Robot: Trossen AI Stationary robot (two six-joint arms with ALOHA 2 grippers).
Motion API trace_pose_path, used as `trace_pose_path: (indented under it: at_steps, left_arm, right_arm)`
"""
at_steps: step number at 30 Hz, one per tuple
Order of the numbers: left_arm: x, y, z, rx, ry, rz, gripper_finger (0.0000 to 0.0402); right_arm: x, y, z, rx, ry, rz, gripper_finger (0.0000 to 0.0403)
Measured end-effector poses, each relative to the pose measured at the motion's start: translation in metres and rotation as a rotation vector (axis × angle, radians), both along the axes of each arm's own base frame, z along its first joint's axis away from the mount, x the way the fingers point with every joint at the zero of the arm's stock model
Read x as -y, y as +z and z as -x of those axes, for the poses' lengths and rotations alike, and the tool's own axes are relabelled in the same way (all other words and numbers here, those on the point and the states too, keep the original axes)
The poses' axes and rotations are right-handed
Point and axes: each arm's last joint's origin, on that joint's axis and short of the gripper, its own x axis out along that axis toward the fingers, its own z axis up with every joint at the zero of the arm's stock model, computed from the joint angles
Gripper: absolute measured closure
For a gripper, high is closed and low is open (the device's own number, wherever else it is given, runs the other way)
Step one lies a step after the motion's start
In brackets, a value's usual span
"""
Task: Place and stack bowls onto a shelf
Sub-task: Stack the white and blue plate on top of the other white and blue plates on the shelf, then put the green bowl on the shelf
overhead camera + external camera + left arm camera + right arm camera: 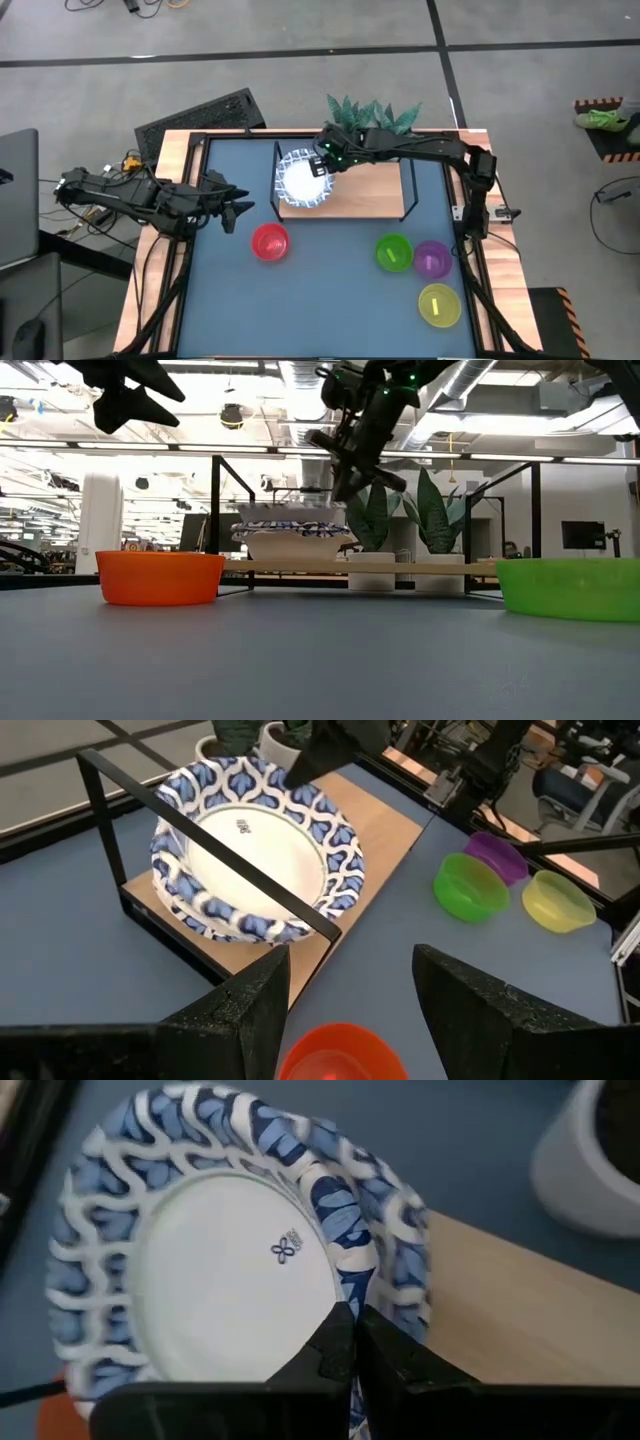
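While right fingers (pixel 352 1342) press together at bowl (pixel 200 1270) rim | left fingers (pixel 350 1010) spread, clear

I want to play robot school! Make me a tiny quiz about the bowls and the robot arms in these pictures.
1. True or false: the stack of blue-and-white bowls sits on the shelf.
2. Which small bowl lies nearest the left gripper? A yellow, B red, C purple.
3. Fill in: the right gripper hangs over the patterned stack's ____.

Key
1. True.
2. B: the red bowl; the yellow bowl and purple bowl lie far across the table, beside the green bowl.
3. Rim; its jaws look shut.
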Motion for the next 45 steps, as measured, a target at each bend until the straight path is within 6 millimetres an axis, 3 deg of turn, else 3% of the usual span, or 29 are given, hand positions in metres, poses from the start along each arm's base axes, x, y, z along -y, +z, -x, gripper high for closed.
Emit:
trace_pose_path:
  at_steps: [16,25,29,32,38,45]
  left_arm:
    - [0.0,-0.001,0.0,-0.007,0.005,-0.004,0.0205]
    - [0.0,-0.002,0.001,-0.028,-0.008,0.002,0.0205]
    - [0.0,-0.007,0.004,-0.072,0.005,0.022,0.0205]
    - [0.0,-0.011,0.006,-0.109,0.007,0.045,0.0205]
    - [-0.001,-0.013,0.007,-0.129,0.012,0.062,0.0205]
    - [-0.001,-0.013,0.007,-0.128,0.013,0.061,0.0205]
  right_arm:
    - [0.005,0.003,0.003,-0.004,0.022,0.01,0.023]
    - [-0.006,0.043,0.027,0.047,0.031,0.051,0.0212]
    - [-0.034,0.065,0.044,0.023,0.087,0.049,0.0215]
    - [-0.066,0.066,0.058,-0.113,0.152,0.037,0.0216]
    - [-0.138,0.041,0.082,-0.492,0.152,0.07,0.0216]
    - [-0.212,0.005,0.1,-0.544,0.111,-0.061,0.0216]
